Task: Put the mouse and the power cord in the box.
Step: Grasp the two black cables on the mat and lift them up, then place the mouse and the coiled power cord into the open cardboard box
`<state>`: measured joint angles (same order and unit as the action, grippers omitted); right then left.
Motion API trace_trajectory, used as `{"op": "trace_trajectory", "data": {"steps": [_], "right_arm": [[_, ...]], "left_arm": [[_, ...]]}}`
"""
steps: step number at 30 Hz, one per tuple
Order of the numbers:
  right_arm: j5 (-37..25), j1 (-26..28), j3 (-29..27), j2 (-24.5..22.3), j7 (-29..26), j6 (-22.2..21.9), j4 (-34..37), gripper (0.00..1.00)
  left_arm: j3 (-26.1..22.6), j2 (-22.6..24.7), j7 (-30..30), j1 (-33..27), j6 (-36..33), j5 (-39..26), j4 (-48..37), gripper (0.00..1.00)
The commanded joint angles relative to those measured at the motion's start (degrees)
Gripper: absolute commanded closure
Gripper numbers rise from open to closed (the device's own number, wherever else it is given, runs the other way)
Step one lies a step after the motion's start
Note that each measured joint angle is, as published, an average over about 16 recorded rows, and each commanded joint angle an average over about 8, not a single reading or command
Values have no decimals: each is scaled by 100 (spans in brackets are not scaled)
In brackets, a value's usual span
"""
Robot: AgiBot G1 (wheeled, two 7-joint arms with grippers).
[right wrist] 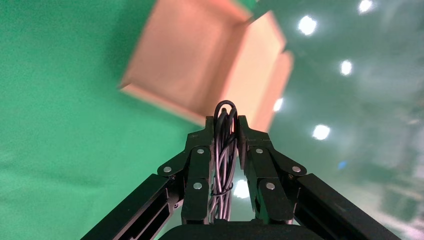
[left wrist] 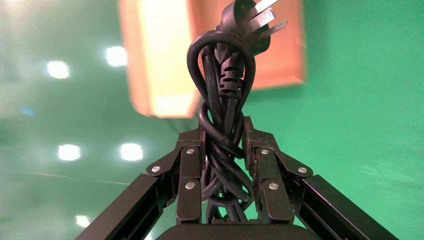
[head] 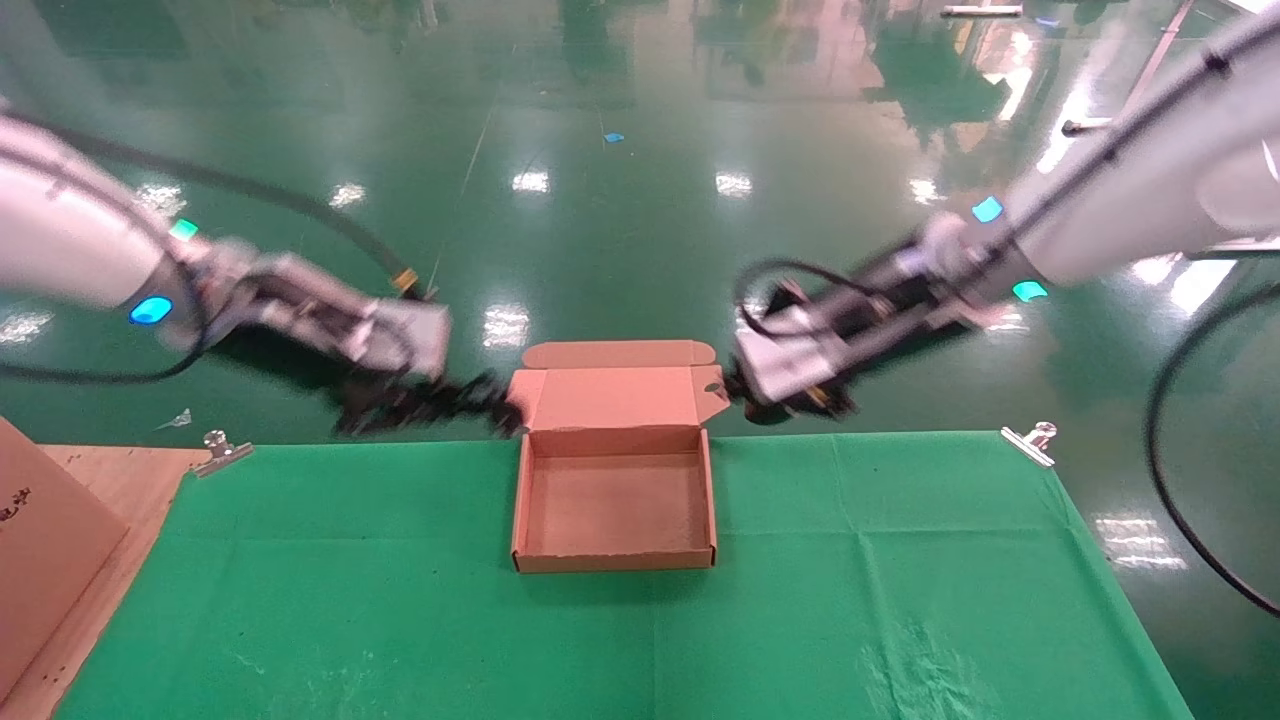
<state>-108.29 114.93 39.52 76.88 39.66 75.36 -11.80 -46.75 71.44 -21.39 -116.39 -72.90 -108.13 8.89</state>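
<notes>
The box [head: 612, 560] lies open on the green cloth, its lid [head: 615, 397] folded back toward the far edge, and nothing shows inside. My left gripper [head: 470, 400] hovers just off the box's far left corner. It is shut on the power cord [left wrist: 222, 85], a thick black bundle whose plug [left wrist: 250, 22] sticks out past the fingertips. My right gripper [head: 748, 392] hangs off the far right corner by the lid, shut on a bundle of thin black mouse cable [right wrist: 225, 131]. The mouse's body is hidden from the right wrist view. Both wrist views show the box [left wrist: 165, 60] [right wrist: 200, 60] ahead.
A larger brown carton [head: 40, 540] stands at the table's left edge on bare wood [head: 110, 480]. Metal clips [head: 220, 450] [head: 1030, 440] pin the green cloth [head: 900, 560] at the far corners. Beyond the table is shiny green floor.
</notes>
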Motion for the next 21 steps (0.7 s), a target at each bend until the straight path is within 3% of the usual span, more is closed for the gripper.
{"op": "trace_trajectory", "data": {"steps": [1, 11, 21], "right_arm": [[36, 110, -25, 135, -112, -13, -142, 100], [650, -89, 714, 177, -1140, -372, -1625, 100], [1195, -100, 1482, 145, -1499, -1158, -1964, 100]], "left_arm": [[18, 182, -38, -147, 103, 17, 4, 100], [119, 524, -225, -193, 1369, 112, -211, 100], [210, 595, -401, 65, 1596, 350, -130, 100]]}}
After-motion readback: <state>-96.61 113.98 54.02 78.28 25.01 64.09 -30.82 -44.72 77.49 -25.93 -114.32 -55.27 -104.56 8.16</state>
